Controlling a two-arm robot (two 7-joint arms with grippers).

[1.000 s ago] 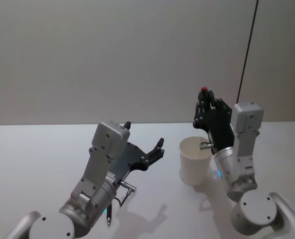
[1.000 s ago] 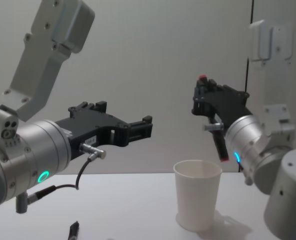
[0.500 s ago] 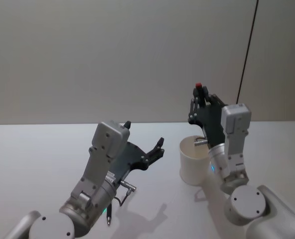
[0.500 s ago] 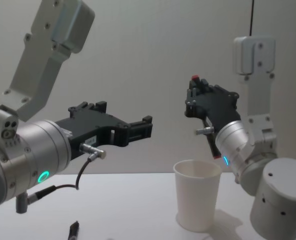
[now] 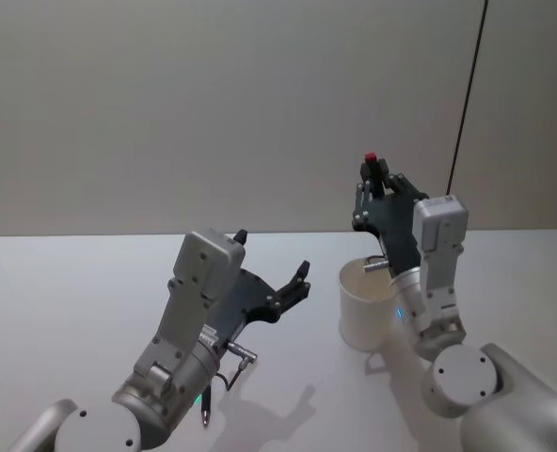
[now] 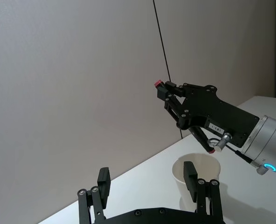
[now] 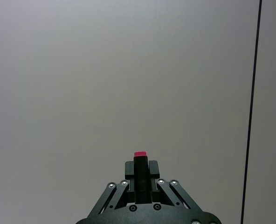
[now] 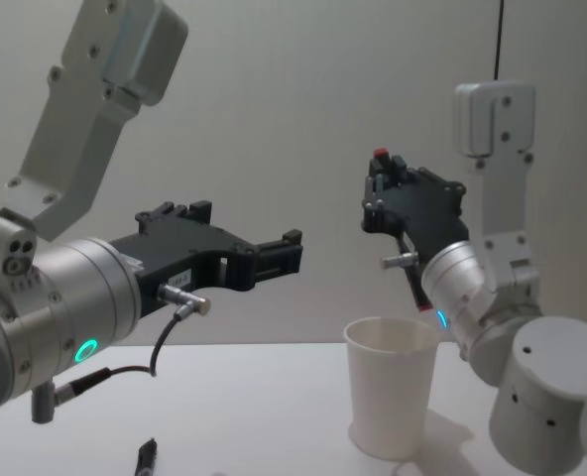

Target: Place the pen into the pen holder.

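Pen: where is it?

Clamped in the right gripper, whose fingers are closed on its dark barrel. The red cap pokes out past the fingertips. The white paper cup stands below that gripper.

How will it handle?

It is probably light, stiff and smooth, so it could swivel or slide in a narrow pinch. A mid-barrel hold looks safest. The cup seems light and easy to tip.

And the other arm?

The left gripper hovers with its fingers spread and empty, well to the left of the right gripper.

What differs from a second ago?

The right gripper has shifted slightly up and leftward, more nearly over the cup. The cup and left gripper are unchanged.
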